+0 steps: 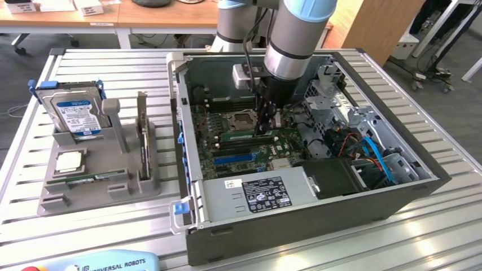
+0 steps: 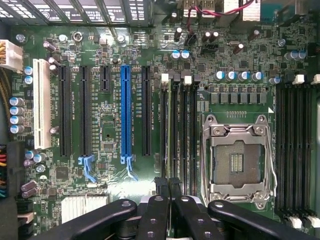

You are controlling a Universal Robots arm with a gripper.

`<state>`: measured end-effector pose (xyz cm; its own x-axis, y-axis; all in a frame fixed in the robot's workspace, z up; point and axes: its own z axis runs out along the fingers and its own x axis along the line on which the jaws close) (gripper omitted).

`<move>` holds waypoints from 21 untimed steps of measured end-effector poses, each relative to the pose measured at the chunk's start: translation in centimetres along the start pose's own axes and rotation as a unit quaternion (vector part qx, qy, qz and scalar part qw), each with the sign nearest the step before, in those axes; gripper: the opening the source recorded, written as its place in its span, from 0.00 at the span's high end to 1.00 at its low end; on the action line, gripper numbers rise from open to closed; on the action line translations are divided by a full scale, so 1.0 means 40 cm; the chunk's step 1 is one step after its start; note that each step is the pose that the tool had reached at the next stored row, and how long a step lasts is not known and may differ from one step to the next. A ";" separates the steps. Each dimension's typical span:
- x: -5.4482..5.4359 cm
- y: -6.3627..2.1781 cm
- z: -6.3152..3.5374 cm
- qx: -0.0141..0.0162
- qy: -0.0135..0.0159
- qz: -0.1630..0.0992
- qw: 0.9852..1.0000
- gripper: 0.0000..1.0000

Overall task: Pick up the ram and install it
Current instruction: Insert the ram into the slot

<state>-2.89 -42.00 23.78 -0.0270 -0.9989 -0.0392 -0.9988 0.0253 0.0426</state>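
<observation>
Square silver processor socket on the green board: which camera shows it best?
The wrist view. There the square silver processor socket is seen whole and from straight above, its metal frame and empty middle plain. The exterior view shows it small, at a slant.

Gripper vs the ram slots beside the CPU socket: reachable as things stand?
Probably yes. The gripper hangs shut inside the open case, right over the ram slots. The socket beside them is empty, and nothing tall stands in between.

Claw (image 2: 167,183) closed over memory slots (image 2: 182,135), between blue slot (image 2: 125,115) and CPU socket (image 2: 239,160).
</observation>
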 end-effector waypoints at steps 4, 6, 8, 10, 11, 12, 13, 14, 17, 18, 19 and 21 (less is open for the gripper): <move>0.000 0.000 0.003 0.000 0.000 -0.001 1.000 0.88; 0.000 0.000 0.003 0.000 0.000 -0.001 1.000 0.88; 0.000 0.000 0.003 0.000 0.000 -0.001 1.000 0.88; 0.000 0.000 0.005 0.000 0.000 -0.002 1.000 0.88; 0.000 0.000 0.006 0.000 0.000 -0.002 1.000 0.88; 0.000 0.000 0.007 0.000 0.000 -0.003 1.000 0.88; 0.000 0.000 0.008 0.000 0.000 -0.003 1.000 0.88; 0.000 0.000 0.009 0.000 0.000 -0.003 1.000 0.88; 0.000 0.000 0.011 0.000 0.000 -0.003 1.000 0.88; 0.000 -0.001 0.012 0.000 0.000 -0.003 1.000 0.88; 0.001 0.000 0.012 0.000 0.000 -0.003 1.000 0.88; 0.001 0.000 0.012 0.000 0.000 -0.003 1.000 0.88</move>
<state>-2.89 -42.00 23.29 -0.0206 -0.9990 -0.0390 -0.9989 0.0189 0.0427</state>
